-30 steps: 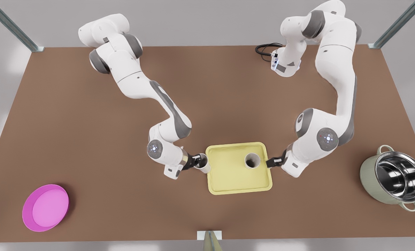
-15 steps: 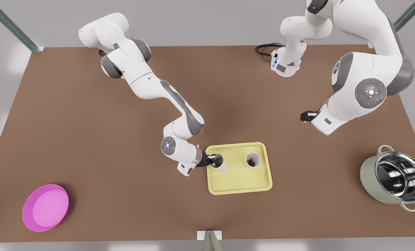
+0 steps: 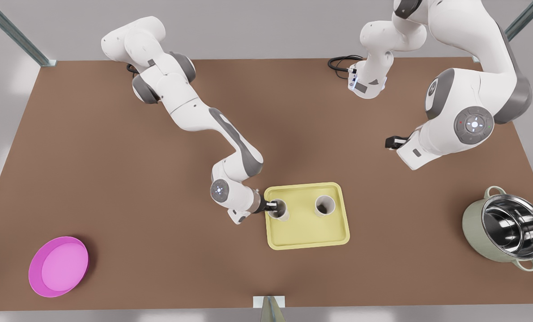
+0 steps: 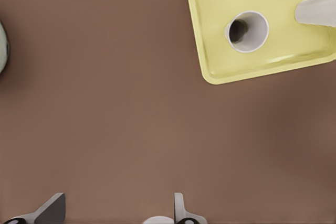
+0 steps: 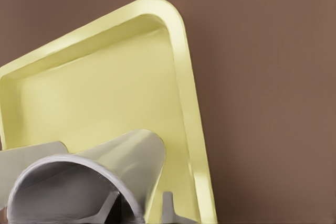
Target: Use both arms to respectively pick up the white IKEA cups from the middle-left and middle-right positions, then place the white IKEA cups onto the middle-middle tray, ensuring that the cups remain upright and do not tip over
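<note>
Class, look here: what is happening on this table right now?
The right hand is shut on one small white tapered cup at the front view's left end of the flat pale yellow tray. The second white cup stands upright on the tray, free of any hand. The left hand hangs open and empty over the brown table.

Two cups (image 3: 279,210) (image 3: 325,205), one tray (image 3: 309,232), one plate (image 3: 58,266), one pot (image 3: 501,228)

Pale yellow rectangular tray (image 3: 306,230), rounded corners, low rim; flat on table, centre near edge. Two plain white tapered cups, greyish inside: one upright on tray, toward right; other (image 3: 279,210) tilted at left rim, gripped by right gripper (image 3: 271,206).
</note>
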You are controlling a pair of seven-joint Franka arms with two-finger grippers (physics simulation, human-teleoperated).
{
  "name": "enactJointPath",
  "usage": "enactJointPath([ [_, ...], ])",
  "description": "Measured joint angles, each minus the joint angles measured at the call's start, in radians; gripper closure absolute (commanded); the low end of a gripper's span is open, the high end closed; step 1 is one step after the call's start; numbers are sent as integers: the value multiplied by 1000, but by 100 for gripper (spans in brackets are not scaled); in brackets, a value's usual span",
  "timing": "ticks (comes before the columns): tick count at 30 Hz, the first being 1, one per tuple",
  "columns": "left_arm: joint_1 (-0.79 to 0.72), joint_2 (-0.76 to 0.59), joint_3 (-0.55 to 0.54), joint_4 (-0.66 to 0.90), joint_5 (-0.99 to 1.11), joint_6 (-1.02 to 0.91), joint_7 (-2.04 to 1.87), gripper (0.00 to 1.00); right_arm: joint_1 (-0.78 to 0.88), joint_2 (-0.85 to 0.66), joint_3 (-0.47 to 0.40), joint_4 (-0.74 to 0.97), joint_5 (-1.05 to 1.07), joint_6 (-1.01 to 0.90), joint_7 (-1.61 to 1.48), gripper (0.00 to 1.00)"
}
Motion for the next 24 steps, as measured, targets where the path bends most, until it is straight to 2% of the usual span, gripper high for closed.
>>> enactJointPath([
  [20, -1, -8, -18, 1, -13, -22, 36, 0, 17, -12, -4, 1, 1, 8, 120, 0],
  [24, -5, -6, -20, 1, -11, -21, 35, 0, 17, -97, -1, -16, 10, -12, 132, 0],
])
